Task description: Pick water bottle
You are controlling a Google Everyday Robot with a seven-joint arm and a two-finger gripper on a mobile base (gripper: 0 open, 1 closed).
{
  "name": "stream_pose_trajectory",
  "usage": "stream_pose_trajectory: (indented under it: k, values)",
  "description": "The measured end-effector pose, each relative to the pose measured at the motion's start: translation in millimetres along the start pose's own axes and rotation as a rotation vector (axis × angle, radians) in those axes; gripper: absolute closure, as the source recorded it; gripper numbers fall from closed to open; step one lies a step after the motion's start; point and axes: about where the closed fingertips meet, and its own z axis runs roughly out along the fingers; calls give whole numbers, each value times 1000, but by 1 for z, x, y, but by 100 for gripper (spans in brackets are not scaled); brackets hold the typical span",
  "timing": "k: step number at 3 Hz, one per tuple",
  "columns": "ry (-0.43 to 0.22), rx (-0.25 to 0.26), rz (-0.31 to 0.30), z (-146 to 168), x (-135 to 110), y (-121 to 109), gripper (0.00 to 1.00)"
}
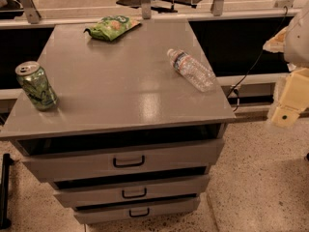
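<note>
The water bottle (191,69) lies on its side on the right part of the grey cabinet top (120,91). It is clear and crinkled, with its white cap pointing to the back left and a blue-and-red label band near the neck. My gripper (288,103) shows as pale yellowish parts at the right edge of the camera view, off the cabinet, to the right of the bottle and lower than it. It is well apart from the bottle and touches nothing I can see.
A green soda can (36,86) stands upright at the cabinet's left front edge. A green snack bag (112,27) lies at the back. The cabinet has three drawers with black handles (129,162). A black cable (251,69) hangs right of the cabinet. A rail runs behind.
</note>
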Motion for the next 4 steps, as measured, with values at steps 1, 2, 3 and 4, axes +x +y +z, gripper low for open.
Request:
stream_pose_trajectory:
  k: [1,2,3,4]
  values:
    - [0,0,0,0,0,0,0]
    - [-13,18,-6,1,-6,-7,0]
    - [-62,30,-24,24,-27,-26,0]
    - [-120,41,-24,60,-54,-55,0]
